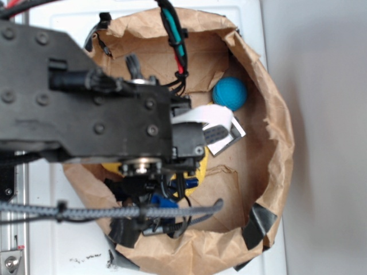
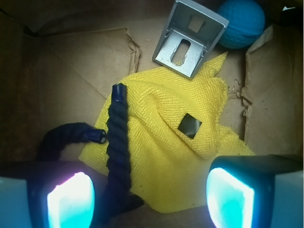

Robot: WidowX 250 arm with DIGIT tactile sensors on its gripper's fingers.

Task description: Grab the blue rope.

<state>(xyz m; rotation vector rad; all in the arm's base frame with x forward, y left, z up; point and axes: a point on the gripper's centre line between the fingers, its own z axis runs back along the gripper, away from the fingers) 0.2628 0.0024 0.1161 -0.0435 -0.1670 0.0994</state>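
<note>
Nearest in wrist view: gripper [image 2: 149, 194] spread wide, nothing between the fingers [image 2: 69, 198], both pads lit cyan at bottom edge. Landmark = yellow cloth [image 2: 166, 142]. Blue rope [image 2: 116, 137] lies on the cloth's left edge, one strand running up from beside the left pad to a glossy tip near the cloth's top-left corner; 2nd limb curls off to the left of the cloth onto bare paper, ending in another glossy tip. So rope is bent, w/ the bend seemingly close under the left finger, partly hidden.

Doing it well, my read: rope sits off-centre, toward the left finger, so shift left relative to cloth till the upright strand is midway between pads, then lower & close across it; go low enough to pinch rope, not so low cloth gets caught too.

Farther: small black square [image 2: 190, 126] on cloth, metal bracket [image 2: 189, 40] at cloth's top edge, blue ball [image 2: 242, 23] beyond bracket, not the target. All inside brown paper bag [image 1: 275, 120]
</note>
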